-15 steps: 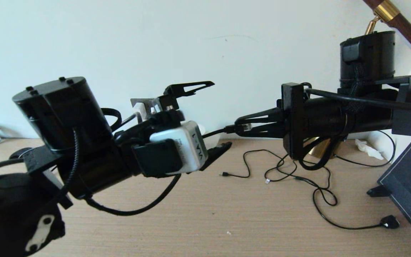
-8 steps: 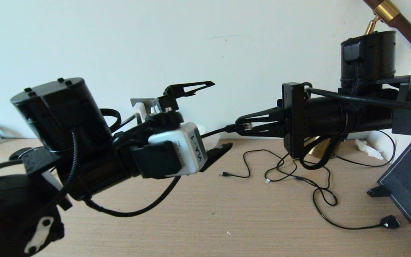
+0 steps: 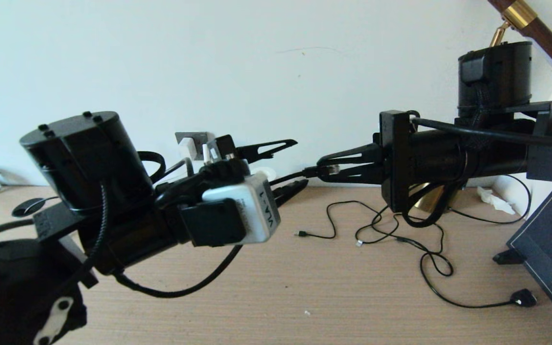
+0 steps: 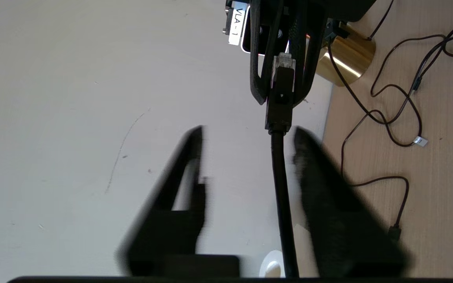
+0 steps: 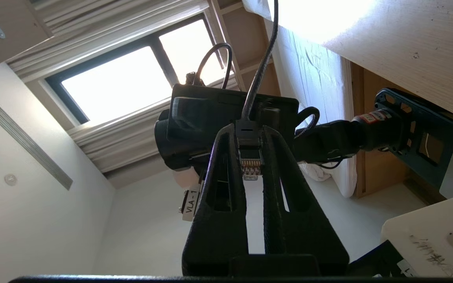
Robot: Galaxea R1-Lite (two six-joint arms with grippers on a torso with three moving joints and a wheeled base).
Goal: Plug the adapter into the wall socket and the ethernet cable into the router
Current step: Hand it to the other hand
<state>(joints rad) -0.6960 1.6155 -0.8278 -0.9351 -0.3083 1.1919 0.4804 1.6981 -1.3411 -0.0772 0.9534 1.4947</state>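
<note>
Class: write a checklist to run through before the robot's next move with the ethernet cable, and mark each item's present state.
1. Right gripper clamped on the ethernet cable at its plug: ok.
2. Cable running between the left gripper fingers: ok.
3. Left gripper gripping the cable: not ok, its jaws stand apart on either side.
4. Adapter fully seated in the wall socket: cannot tell; it sits on the plate, small and far off.
5. Router in view for aiming the plug: not ok, no view shows it.
</note>
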